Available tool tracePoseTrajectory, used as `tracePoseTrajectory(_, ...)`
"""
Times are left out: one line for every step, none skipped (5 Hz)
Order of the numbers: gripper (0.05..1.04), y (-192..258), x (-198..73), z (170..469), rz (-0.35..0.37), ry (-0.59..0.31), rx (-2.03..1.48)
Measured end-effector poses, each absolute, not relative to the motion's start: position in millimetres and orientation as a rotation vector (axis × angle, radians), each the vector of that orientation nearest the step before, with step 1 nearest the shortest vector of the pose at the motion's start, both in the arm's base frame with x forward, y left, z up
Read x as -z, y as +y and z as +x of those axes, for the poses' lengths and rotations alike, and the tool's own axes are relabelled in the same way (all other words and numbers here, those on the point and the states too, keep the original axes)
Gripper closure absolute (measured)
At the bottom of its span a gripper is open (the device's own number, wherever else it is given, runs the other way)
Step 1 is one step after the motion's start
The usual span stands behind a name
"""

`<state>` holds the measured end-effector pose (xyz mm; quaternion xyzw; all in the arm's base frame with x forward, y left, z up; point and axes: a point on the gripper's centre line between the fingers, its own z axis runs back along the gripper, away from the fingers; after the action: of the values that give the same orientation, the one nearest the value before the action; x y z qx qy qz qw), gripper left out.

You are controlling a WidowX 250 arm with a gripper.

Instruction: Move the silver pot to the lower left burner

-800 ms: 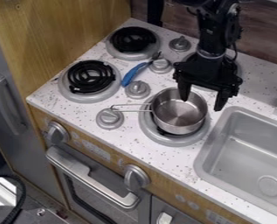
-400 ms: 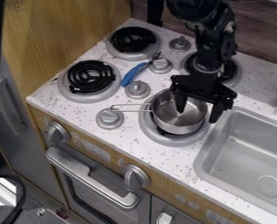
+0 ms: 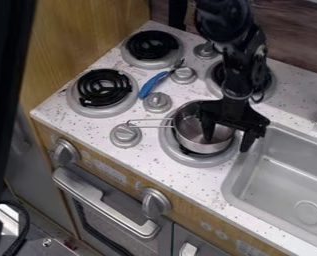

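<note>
My gripper [image 3: 225,142] is open and low over the right side of the silver pot, one finger down inside the pot and the other outside its right wall, by the sink's edge. The silver pot [image 3: 195,143] sits upright on the lower right burner [image 3: 197,161], its wire handle pointing left over a knob. At the left is the lower left burner [image 3: 102,93], a black coil in a grey ring with nothing on it.
A blue-handled tool [image 3: 152,84] lies between the left burners and the knobs. The upper left burner [image 3: 152,48] and upper right burner [image 3: 270,88] are behind. The sink [image 3: 231,172] borders the pot's right side.
The gripper has come down and slightly toward the front, so one finger has sunk into the pot. The pot has stayed in place. A dark shape at the left edge has widened.
</note>
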<state>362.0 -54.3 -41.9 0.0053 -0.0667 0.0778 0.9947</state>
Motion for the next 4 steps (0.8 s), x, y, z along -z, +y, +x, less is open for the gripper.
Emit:
tracePoseTrajectory(0.141, -58.5, 48.4, 370.1, -0.008, -0.134, -0.15)
tracePoseTrajectory(0.42, -57.6, 48.1, 372.7, -0.007, -0.138, -0.146)
tracePoseTrajectory(0.715, -56.7, 48.4, 373.1, -0.006, -0.138, -0.126)
tracePoseTrajectory(0.927, -55.6, 47.3, 374.5, -0.008, -0.141, -0.116)
